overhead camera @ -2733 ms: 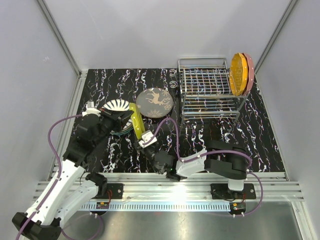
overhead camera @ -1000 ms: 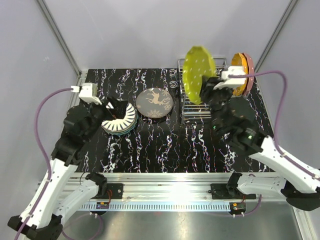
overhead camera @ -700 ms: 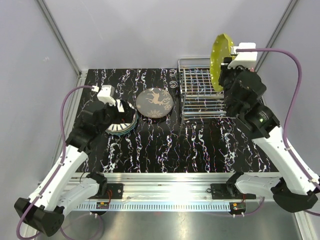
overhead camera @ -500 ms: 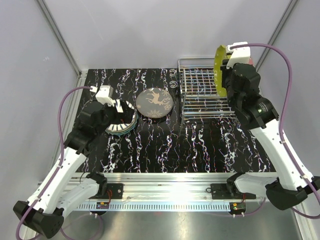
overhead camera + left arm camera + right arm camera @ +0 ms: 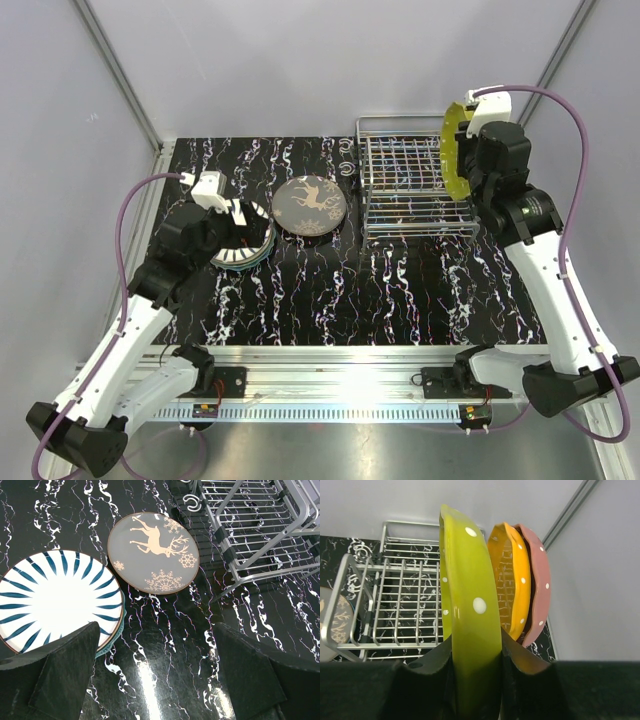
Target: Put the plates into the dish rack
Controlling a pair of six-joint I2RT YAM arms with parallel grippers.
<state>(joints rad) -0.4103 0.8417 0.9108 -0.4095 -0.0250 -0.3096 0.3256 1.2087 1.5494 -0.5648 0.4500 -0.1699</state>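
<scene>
Black, white-veined table surface (image 5: 400, 290) carries all items. Chrome wire dish rack (image 5: 400, 190) sits at 1 o'clock on the table in the top view. Its left and middle slots are bare wire. At its right end, the right wrist view shows two dotted plates standing on edge and leaning together, the orange plate (image 5: 512, 585) and behind it, at 3 o'clock, the pink plate (image 5: 537, 590). The right arm hides both in the top view. A yellow-green dotted plate (image 5: 470, 615) is held upright over the same end of the rack, just beside the orange plate at its 9 o'clock. Whether its lower edge is seated in a slot cannot be told. The right gripper (image 5: 475, 650) is clamped on this plate's rim, one finger on each face. A grey-brown plate with a pale deer and snowflakes (image 5: 153, 553) lies flat near the table centre, at 9 o'clock from the rack and apart from it. At 9 o'clock on the table a white plate with dark stripes (image 5: 55, 600) lies on top of a teal plate (image 5: 112, 642), of which only an edge shows. The left gripper (image 5: 156, 630) hovers near this stack with jaws wide apart and nothing between them.
</scene>
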